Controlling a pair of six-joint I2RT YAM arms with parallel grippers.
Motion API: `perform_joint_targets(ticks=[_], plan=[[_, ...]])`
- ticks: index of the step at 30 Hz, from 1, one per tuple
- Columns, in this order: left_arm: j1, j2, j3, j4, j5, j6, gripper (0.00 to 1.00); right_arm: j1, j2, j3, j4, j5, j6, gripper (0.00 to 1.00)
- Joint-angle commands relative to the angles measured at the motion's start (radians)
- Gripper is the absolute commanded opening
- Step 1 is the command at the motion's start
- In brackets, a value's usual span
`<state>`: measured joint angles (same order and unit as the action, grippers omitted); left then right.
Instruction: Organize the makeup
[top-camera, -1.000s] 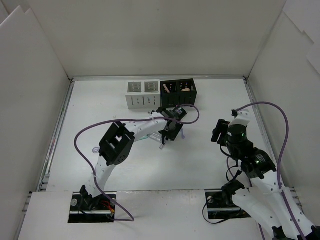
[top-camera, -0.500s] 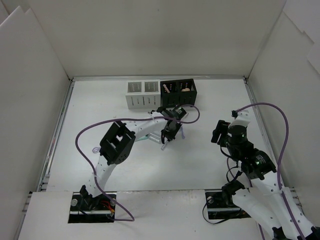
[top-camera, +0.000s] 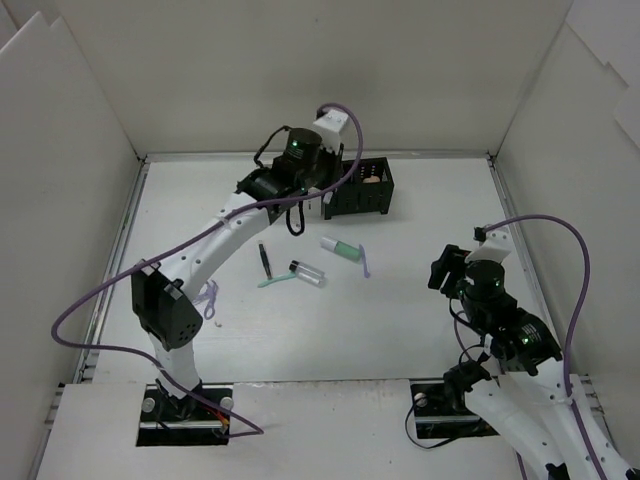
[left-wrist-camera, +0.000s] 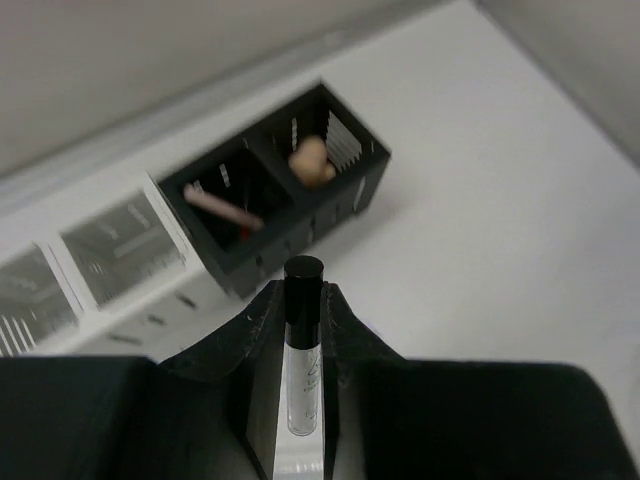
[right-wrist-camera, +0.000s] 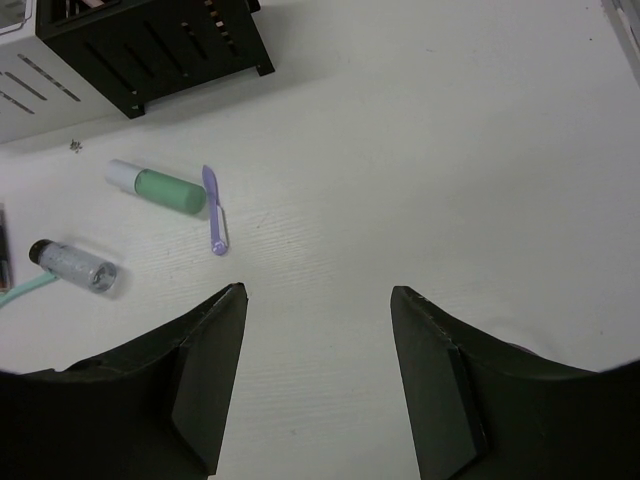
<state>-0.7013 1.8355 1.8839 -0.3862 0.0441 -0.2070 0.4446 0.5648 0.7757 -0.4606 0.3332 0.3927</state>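
Observation:
My left gripper (left-wrist-camera: 303, 295) is shut on a clear vial with a black cap (left-wrist-camera: 302, 375), held cap forward above the black slotted box (left-wrist-camera: 345, 205). That box holds a peach sponge (left-wrist-camera: 310, 160) and a pink stick (left-wrist-camera: 222, 205). In the top view the left gripper (top-camera: 303, 168) hovers over the boxes at the back. On the table lie a mint-green tube (top-camera: 343, 248), a purple stick (top-camera: 365, 262), a second clear vial (top-camera: 307, 272), a black stick (top-camera: 264, 258) and a mint stick (top-camera: 277, 280). My right gripper (right-wrist-camera: 318, 300) is open and empty, right of them.
The white slotted box (left-wrist-camera: 110, 250) stands left of the black box (top-camera: 368, 190), mostly hidden under my left arm in the top view. White walls close in the table on three sides. A purple cable loops from each arm.
My left arm has risen from the middle of the table and swung back over the boxes, holding a vial. The items it covered now show. The right arm shifted slightly.

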Motion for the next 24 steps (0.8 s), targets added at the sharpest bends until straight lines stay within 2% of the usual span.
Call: perform_joint_targets(ticks=[1, 10, 15, 21, 24], plan=[[0.020, -0.033, -0.012, 0.312, -0.006, 0.087, 0.00, -0.007, 0.014, 0.002, 0.040, 0.020, 0.005, 0.57], [0.108, 0.096, 0.021, 0.661, 0.163, 0.083, 0.00, -0.007, 0.044, -0.007, 0.057, 0.010, -0.009, 0.57], [0.151, 0.182, 0.063, 0.766, 0.220, 0.041, 0.00, -0.006, 0.061, -0.010, 0.060, 0.017, -0.012, 0.57], [0.169, 0.274, 0.084, 0.819, 0.226, 0.008, 0.02, -0.007, 0.081, -0.016, 0.068, 0.020, -0.015, 0.57], [0.180, 0.304, 0.087, 0.823, 0.237, 0.003, 0.11, -0.006, 0.096, -0.015, 0.069, 0.018, -0.018, 0.57]])
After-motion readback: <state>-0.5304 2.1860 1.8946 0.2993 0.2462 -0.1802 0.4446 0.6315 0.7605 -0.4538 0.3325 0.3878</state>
